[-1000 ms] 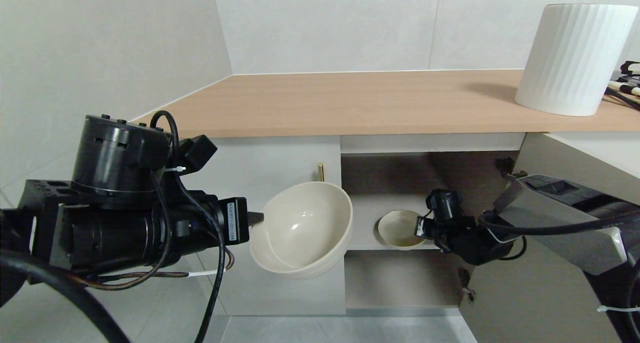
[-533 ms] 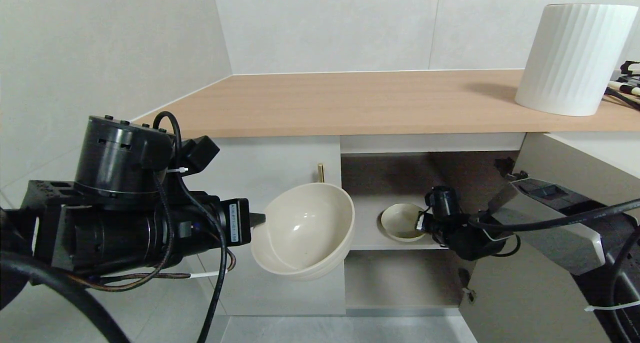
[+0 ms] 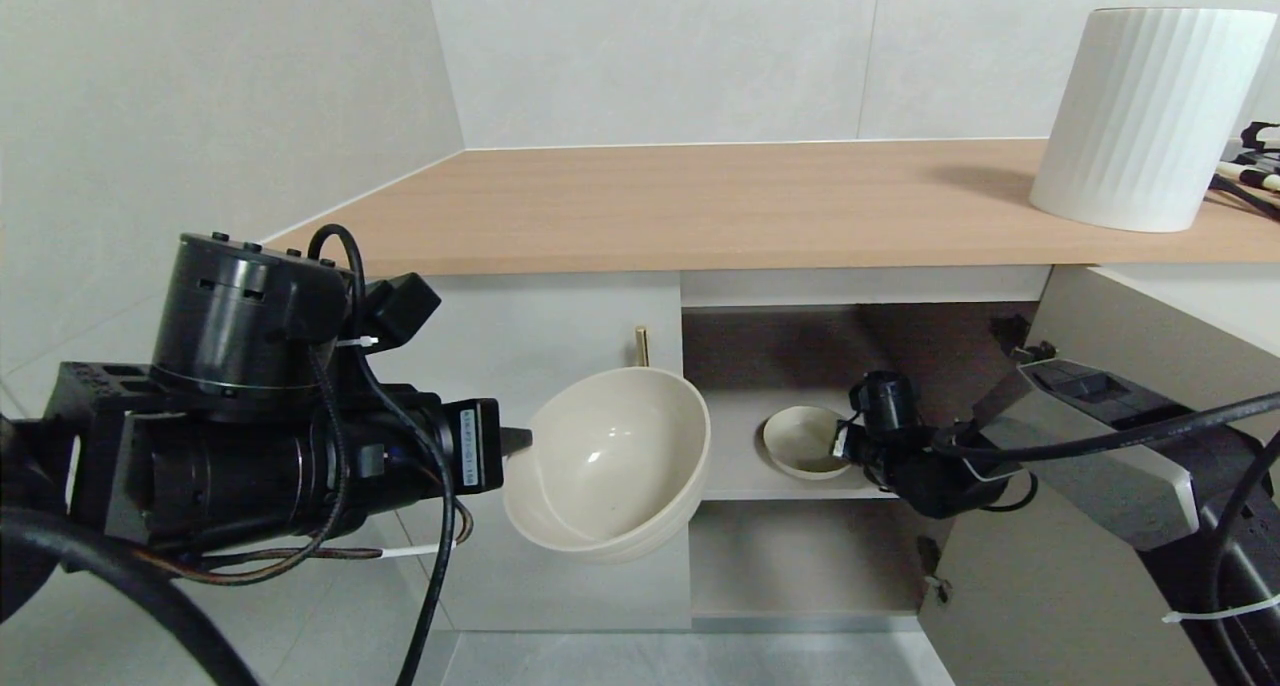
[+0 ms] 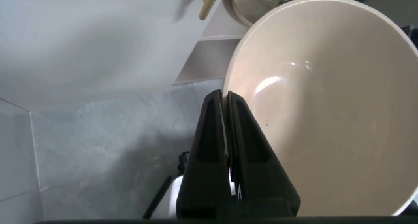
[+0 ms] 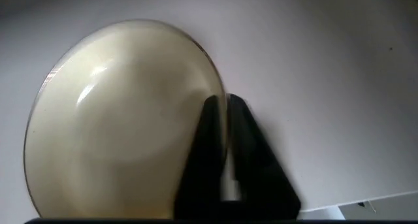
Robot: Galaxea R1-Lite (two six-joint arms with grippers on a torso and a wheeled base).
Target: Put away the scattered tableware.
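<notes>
My left gripper [image 3: 522, 440] is shut on the rim of a large cream bowl [image 3: 608, 462], which it holds tilted in the air in front of the closed cabinet door. In the left wrist view the fingers [image 4: 225, 119] pinch that large bowl's [image 4: 326, 106] edge. My right gripper [image 3: 842, 443] is inside the open cabinet, shut on the rim of a small cream bowl [image 3: 803, 442] that is at the white shelf [image 3: 735, 466]. The right wrist view has the small bowl [image 5: 124, 119] against the shelf surface with the fingers [image 5: 225, 129] clamped on its edge.
A wooden countertop [image 3: 700, 201] runs above the cabinet, with a tall white ribbed container [image 3: 1150, 116] at its right end. The cabinet's right door [image 3: 1110, 446] stands open beside my right arm. A brass handle [image 3: 641, 345] sticks out of the closed left door. A lower compartment [image 3: 800, 561] lies beneath the shelf.
My right gripper has moved only a little, and the small bowl is in about the same spot on the shelf. The left gripper and the large bowl have barely shifted.
</notes>
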